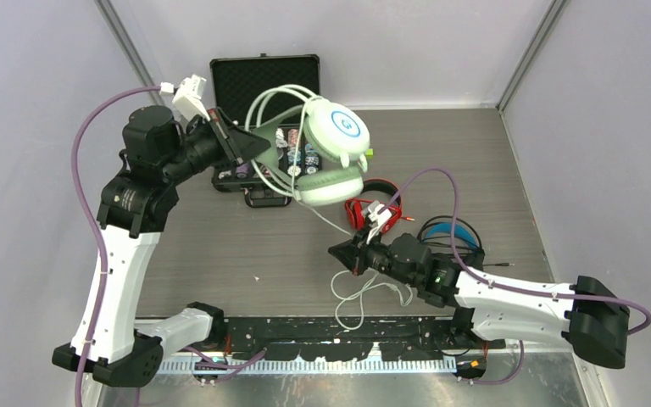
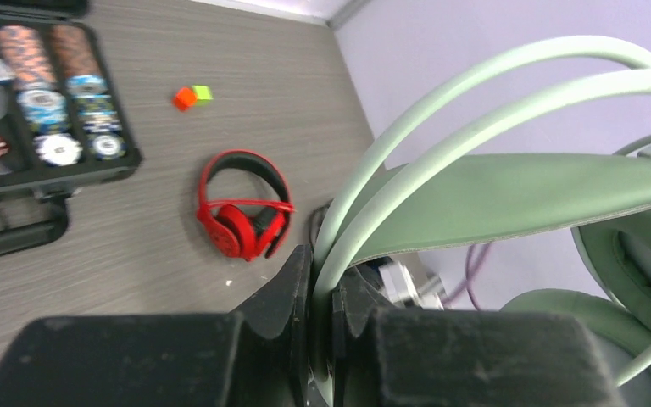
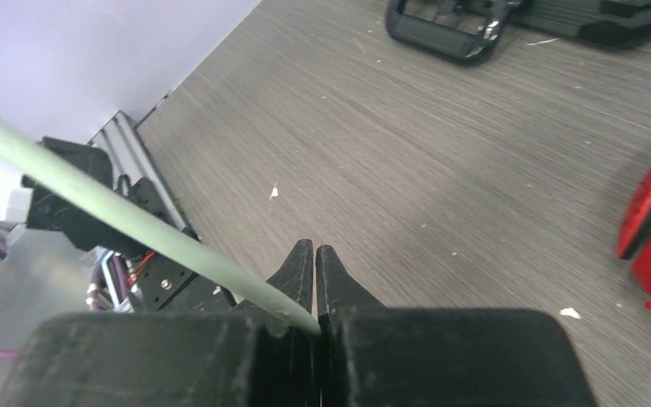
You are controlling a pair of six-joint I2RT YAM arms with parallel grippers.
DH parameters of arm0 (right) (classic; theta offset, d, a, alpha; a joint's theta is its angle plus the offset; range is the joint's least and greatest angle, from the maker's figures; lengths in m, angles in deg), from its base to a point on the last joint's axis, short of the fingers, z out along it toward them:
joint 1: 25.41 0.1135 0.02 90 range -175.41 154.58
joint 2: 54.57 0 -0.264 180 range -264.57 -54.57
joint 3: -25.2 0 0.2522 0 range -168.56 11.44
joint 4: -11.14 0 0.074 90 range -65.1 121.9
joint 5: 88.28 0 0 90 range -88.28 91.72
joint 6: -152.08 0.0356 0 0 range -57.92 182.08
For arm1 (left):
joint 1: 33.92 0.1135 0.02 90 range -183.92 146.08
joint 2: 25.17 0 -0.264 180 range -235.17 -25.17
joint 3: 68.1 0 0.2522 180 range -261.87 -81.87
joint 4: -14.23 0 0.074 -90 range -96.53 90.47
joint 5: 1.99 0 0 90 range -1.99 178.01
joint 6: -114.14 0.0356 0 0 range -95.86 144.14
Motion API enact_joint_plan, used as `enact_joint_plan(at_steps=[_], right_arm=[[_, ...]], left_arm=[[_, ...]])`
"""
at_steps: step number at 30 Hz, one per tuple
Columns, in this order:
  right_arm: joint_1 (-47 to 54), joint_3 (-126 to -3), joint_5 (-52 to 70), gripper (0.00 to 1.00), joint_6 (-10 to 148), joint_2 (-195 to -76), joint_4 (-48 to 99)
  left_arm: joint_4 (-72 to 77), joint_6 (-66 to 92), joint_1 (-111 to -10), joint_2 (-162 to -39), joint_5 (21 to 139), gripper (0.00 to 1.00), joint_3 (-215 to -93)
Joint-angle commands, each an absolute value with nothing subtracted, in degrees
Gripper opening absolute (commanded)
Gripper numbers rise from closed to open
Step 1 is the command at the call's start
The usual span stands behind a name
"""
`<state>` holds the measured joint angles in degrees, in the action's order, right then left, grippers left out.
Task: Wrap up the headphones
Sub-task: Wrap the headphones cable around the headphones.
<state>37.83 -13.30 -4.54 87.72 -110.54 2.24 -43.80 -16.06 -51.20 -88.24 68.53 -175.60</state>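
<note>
Holding mint set (image 1: pixel 336 127) up over the case (image 1: pixel 263 80), L jaws shut tight on its headband wires so the cable (image 3: pixel 136 219) hangs free. R jaws, well in front of case, pinched shut on that cable, prob. to wind it round.

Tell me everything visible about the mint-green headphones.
The mint-green headphones hang above the table. The left end effector is shut on their thin hoop wires; a padded green band sits beneath. One earcup shows a white face with a blue ring. Their pale cable runs down to the shut right end effector, slack lying on the table.
</note>
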Motion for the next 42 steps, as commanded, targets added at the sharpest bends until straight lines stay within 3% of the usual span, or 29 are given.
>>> enact_joint_plan(at_steps=[1, 8, 18, 26, 34, 42], right_arm=[[33.89, -15.4, -3.64, 0.0, 89.09, -108.79, 3.52], [26.32, -16.02, 0.91, 0.12, 93.26, -104.02, 2.63], [24.13, -20.01, 5.66, 0.12, 92.1, -97.73, 10.8], [23.54, -33.96, 13.16, 0.05, 92.38, -98.08, 33.32], [22.94, -41.25, 22.62, 0.04, 96.41, -103.43, 39.46], [21.13, -44.24, 30.0, 0.09, 98.63, -104.79, 42.36]], left_arm=[[-33.38, -14.24, -51.15, -85.79, 48.4, 0.0, -173.68], [-42.46, 5.06, -51.15, -83.84, 43.06, 0.0, -170.29], [-54.17, 27.03, -51.24, -87.56, 39.68, 0.0, -173.16], [-62.95, 45.22, -54.45, -89.46, 53.3, 0.0, -175.64], [-69.83, 60.92, -59.46, -90.4, 62.34, 0.0, -176.22], [-68.91, 64.37, -61.99, -91.41, 68.79, 0.0, -175.03]])
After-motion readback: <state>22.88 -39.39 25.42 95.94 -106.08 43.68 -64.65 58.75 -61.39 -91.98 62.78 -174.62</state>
